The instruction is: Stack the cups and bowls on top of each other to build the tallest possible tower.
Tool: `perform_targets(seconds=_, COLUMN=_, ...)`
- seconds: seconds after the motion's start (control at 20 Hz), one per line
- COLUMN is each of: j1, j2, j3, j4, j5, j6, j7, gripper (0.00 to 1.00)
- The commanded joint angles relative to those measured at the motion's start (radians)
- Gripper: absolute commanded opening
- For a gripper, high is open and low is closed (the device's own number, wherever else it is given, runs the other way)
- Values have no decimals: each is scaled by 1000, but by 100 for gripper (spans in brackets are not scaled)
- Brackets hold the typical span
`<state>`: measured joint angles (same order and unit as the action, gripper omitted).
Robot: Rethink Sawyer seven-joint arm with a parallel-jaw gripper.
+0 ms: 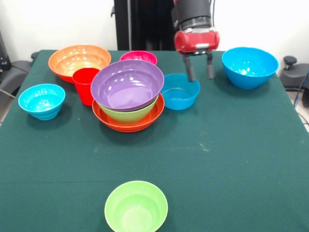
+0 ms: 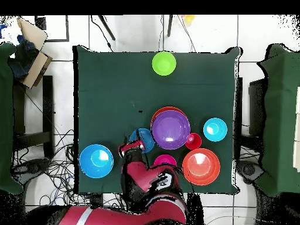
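The tower stands mid-table: a wide orange bowl (image 1: 128,124) as base, a green bowl (image 1: 129,115) in it, and a wide purple bowl (image 1: 127,85) on top; it also shows in the overhead view (image 2: 170,129). My gripper (image 1: 202,77) is open and empty. It hangs at the far right rim of a blue bowl (image 1: 179,92) that sits just right of the tower. The red cup (image 1: 85,84) stands upright to the tower's left. The gripper also shows in the overhead view (image 2: 130,147), beside the blue bowl (image 2: 143,138).
Loose bowls: a wide orange one (image 1: 79,60) at the far left, a small magenta one (image 1: 138,57) behind the tower, a blue one (image 1: 42,100) at the left, a larger blue one (image 1: 249,66) at the far right, and a green one (image 1: 136,207) at the near edge.
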<state>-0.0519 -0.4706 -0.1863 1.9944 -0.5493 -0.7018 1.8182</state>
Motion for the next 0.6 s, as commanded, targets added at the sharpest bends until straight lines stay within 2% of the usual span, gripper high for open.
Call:
perform_targets(seconds=0.05, j1=-19, j2=-21, j3=78, j4=3, j5=7, j6=350, j7=100, gripper=100)
perform_targets(seconds=0.3, j1=-21, j2=-39, j3=86, j4=11, j5=-18, j6=386, j7=109, gripper=100)
perform_targets(seconds=0.6, j1=-11, j2=-16, j3=86, j4=-10, j5=-24, j6=359, j7=108, gripper=100)
